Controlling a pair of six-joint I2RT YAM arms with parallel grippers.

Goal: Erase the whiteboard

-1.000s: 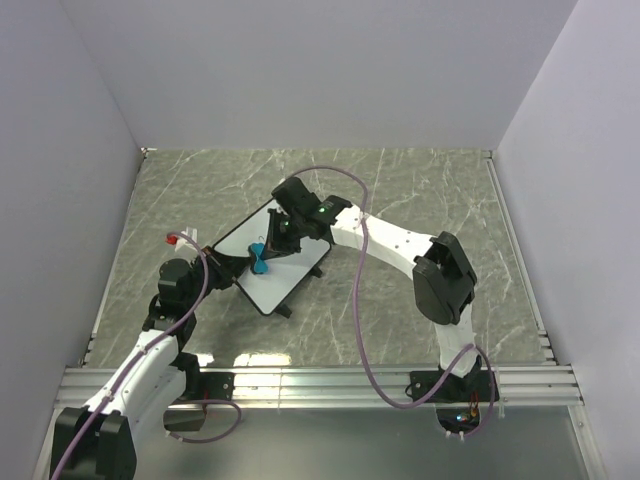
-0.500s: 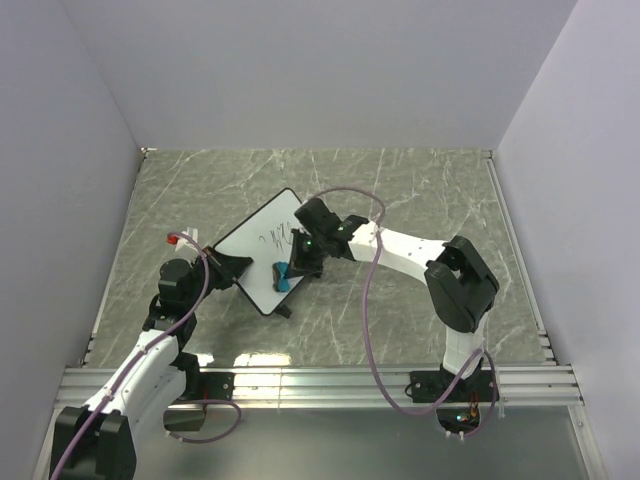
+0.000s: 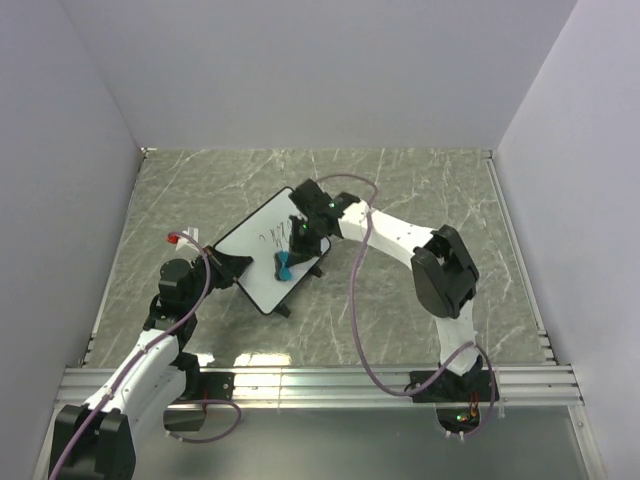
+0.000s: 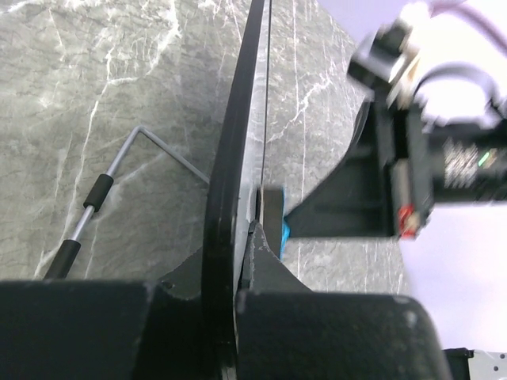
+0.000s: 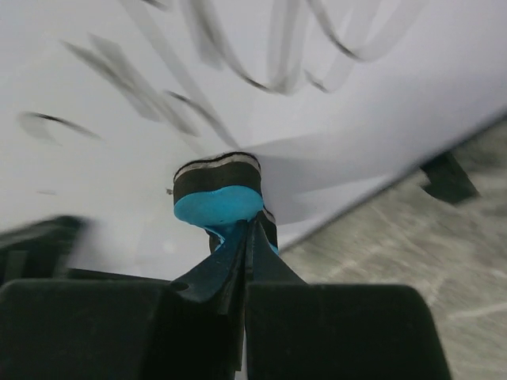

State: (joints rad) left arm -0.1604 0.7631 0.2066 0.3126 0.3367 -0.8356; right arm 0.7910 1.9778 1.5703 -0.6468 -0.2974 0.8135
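Looking down from the top camera, there is one whiteboard (image 3: 245, 270), one small blue eraser (image 3: 284, 266), two arms and one purple cable on each arm. The whiteboard sits left of centre on the table (image 3: 430, 200), turned cornerwise, with black scribbles (image 3: 272, 238) on its far half. The table is grey-green marbled stone, closed in by pale plain walls on three sides, with a ribbed metal rail (image 3: 330, 380) along the near edge. A small red item (image 3: 176, 239) lies just beside the left arm; I cannot tell what it is. The left arm reaches forward and right from its base, and the left gripper (image 3: 234, 266) is clamped on the board's left edge. The right arm bends at the elbow and stretches leftward over the board, and the right gripper (image 3: 289, 256) points down at the eraser near the board's near-right side.

In the left wrist view the board shows edge-on as a dark frame running up the picture. The left fingers are clenched on it, one at each face. One thin wire leg (image 4: 119, 170) with black sleeves angles off the back over the stone. The blue eraser and the right gripper sit close against the front face.

In the right wrist view the fingers are pinched tight on the eraser's blue body. Its dark felt face lies against the white surface, below the scribbles. One black foot (image 5: 447, 178) shows at the board's edge, with stone beyond it.
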